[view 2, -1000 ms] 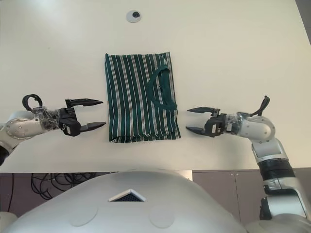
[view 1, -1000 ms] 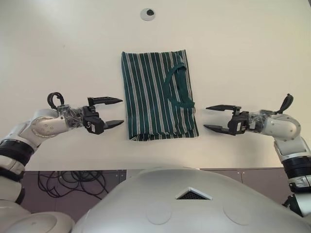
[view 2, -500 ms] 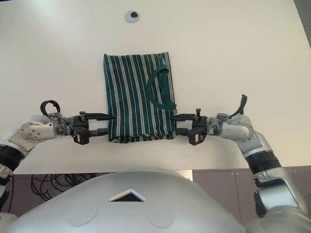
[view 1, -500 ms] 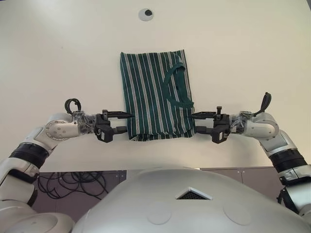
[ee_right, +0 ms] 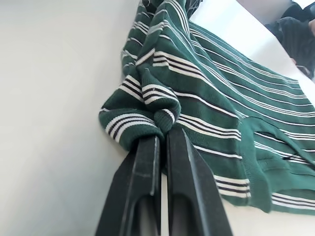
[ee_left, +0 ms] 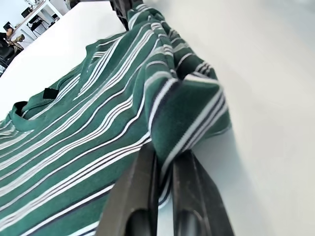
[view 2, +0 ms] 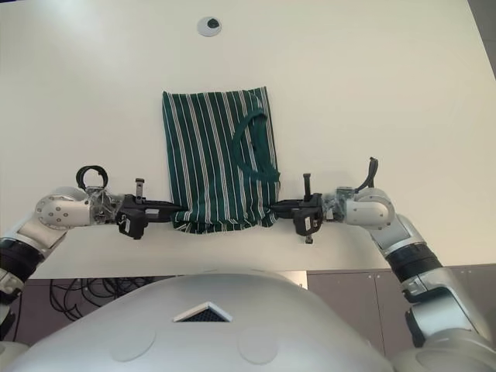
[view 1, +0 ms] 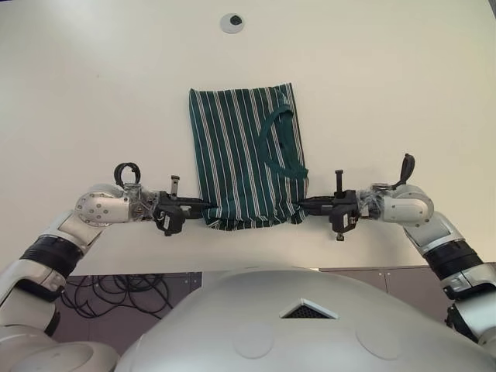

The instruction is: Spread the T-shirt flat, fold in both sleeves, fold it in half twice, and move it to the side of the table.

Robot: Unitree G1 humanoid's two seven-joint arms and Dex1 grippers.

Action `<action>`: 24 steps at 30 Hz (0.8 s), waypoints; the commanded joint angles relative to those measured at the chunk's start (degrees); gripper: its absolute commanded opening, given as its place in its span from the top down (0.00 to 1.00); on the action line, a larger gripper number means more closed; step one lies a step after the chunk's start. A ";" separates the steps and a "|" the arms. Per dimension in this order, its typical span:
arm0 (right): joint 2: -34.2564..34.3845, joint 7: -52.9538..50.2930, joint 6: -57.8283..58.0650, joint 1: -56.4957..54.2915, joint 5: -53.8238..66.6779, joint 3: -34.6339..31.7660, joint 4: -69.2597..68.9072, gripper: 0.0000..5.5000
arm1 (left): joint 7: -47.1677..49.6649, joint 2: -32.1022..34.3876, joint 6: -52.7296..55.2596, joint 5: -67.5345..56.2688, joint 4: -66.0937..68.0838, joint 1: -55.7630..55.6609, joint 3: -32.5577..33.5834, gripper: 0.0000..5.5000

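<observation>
narrow striped t-shirt (view 1: pixel 244 155), sleeves already tucked in, lying mid-bench (view 1: pixel 403 93), long side running from near edge toward far edge. pinched at both near corners: left jaws pressed together on the left one, right jaws on the right. gripped low and level, likely to lift the near hem evenly for the first halving. by the far edge, a small round disc (view 1: pixel 233 22).
</observation>
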 commanded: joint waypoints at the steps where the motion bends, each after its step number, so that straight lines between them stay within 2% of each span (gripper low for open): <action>1: -4.47 7.53 11.99 2.63 11.14 -0.04 -7.11 1.00 | -9.62 3.07 13.49 -5.80 -6.95 4.64 -1.62 0.98; 6: -12.62 18.62 32.98 7.33 32.64 -4.13 -21.61 1.00 | -21.87 10.96 36.73 -23.57 -23.18 8.87 1.22 0.98; 11: -15.08 21.68 43.57 11.42 43.13 -10.47 -31.07 1.00 | -28.26 13.27 47.51 -32.92 -29.74 12.91 8.16 0.98; 16: -10.11 17.77 49.19 10.82 45.30 -15.20 -34.02 1.00 | -29.40 8.65 52.31 -33.83 -26.84 12.34 14.70 0.98; 21: -2.33 10.89 52.44 4.49 39.30 -14.98 -29.30 1.00 | -29.77 2.15 60.37 -38.38 -21.04 8.10 22.06 0.98; 24: 1.83 7.45 54.43 1.16 36.17 -15.04 -24.88 1.00 | -29.96 -2.33 62.13 -36.17 -13.08 4.96 24.76 0.98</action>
